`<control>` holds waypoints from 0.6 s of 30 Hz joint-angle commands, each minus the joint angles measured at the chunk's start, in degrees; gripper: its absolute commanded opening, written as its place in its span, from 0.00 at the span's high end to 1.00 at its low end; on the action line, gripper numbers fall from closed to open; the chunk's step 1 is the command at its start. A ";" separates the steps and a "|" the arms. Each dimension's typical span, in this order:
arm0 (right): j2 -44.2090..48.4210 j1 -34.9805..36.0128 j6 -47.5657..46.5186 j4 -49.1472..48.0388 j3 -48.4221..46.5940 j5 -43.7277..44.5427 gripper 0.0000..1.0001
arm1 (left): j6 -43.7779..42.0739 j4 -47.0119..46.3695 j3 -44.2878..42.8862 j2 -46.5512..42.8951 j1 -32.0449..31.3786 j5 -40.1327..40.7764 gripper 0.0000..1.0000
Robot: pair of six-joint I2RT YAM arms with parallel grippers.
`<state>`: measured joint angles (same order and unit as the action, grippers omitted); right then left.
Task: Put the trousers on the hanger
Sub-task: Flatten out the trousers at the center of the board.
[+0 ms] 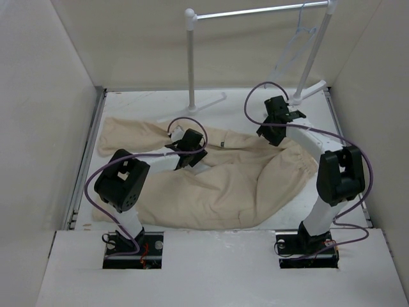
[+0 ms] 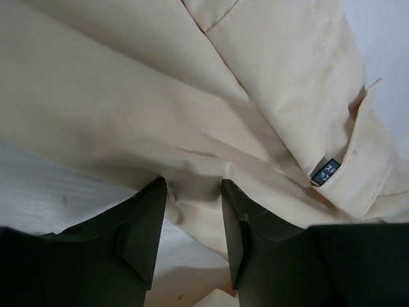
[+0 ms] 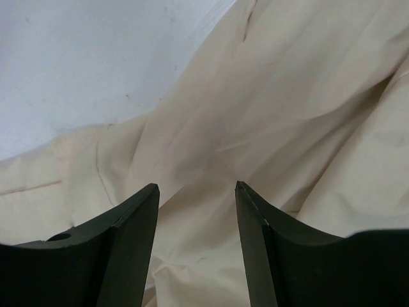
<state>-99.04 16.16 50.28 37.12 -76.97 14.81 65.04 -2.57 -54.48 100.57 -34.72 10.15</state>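
The beige trousers [image 1: 223, 182] lie spread and wrinkled across the table, legs running to the left. My left gripper [image 1: 187, 152] is down on the cloth near the middle. In the left wrist view the left gripper [image 2: 193, 183] is open, and a small raised fold of the trousers [image 2: 128, 96] sits between its fingertips. My right gripper [image 1: 273, 130] is over the trousers' back edge, right of the middle. In the right wrist view the right gripper [image 3: 197, 187] is open and empty, just above the trousers [image 3: 268, 109]. The pale thin hanger [image 1: 295, 46] hangs from the rack bar at the back right.
A white tube garment rack [image 1: 190, 61] with a silver bar [image 1: 262, 11] stands at the back, its feet on the table. White walls enclose the table on the left, right and back. A small dark label [image 2: 326, 171] is sewn at the trousers' edge.
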 commanded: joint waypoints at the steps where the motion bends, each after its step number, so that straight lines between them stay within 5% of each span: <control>1: -3.51 -0.39 -0.80 -1.96 -0.28 -1.10 0.43 | 0.53 3.36 2.97 -1.78 -1.18 0.83 0.64; 4: -7.20 -1.88 -1.24 -2.76 -4.14 -3.28 0.49 | 0.53 4.50 3.50 -2.57 -1.36 1.27 0.71; 8: -8.97 -3.02 -2.03 -4.08 -7.75 -4.09 0.81 | 0.44 5.47 3.59 -2.84 -1.27 1.10 0.77; 10: -9.06 -3.64 -1.68 -4.86 -8.28 -3.65 0.88 | 0.36 5.91 3.68 -2.84 -0.92 0.66 0.81; 18: -14.76 -7.50 0.51 -9.52 -12.41 -4.09 0.94 | 0.09 8.19 3.85 -3.72 -1.53 0.31 0.87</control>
<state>-111.33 10.22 49.54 32.27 -85.91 10.44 65.49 -0.10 -52.12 98.63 -35.64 10.61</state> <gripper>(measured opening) 0.067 0.137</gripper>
